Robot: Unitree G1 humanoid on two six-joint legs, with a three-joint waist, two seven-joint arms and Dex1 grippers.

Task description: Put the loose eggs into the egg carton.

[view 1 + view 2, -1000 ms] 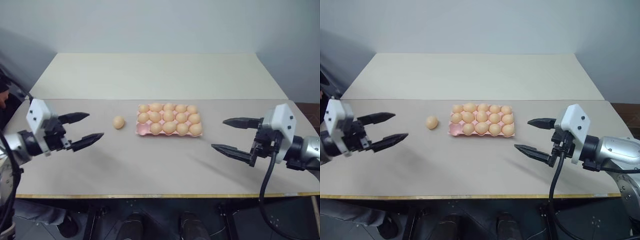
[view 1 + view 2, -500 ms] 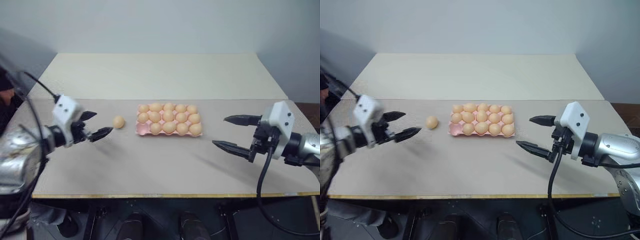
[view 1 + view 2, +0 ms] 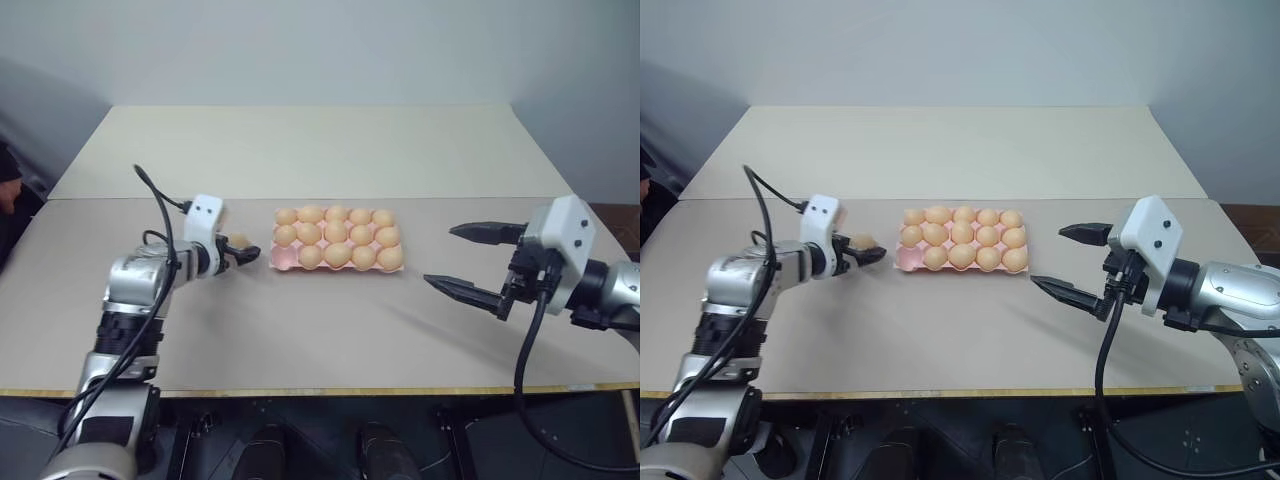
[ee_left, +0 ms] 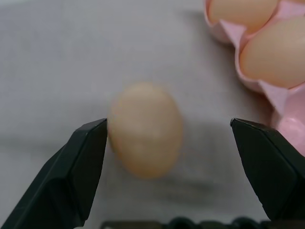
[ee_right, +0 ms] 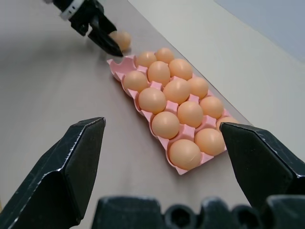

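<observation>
Two pale beige tables [image 3: 330, 150] butted end to end, seam running across. Plain grey-white wall [image 3: 320, 50] behind. Dark floor [image 3: 610, 215] at right edge. Even, soft light.

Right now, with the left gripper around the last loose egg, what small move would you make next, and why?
Probably close the left gripper: the loose egg sits between its open fingers, nearer one, and the egg carton has one empty corner cup.

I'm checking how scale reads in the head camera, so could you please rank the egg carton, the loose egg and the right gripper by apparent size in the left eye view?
1. Right gripper, open, widest.
2. Egg carton; the gripper is nearer the camera, so the gap is unsure.
3. Loose egg, clearly smallest, partly hidden between the left gripper's fingers.
</observation>
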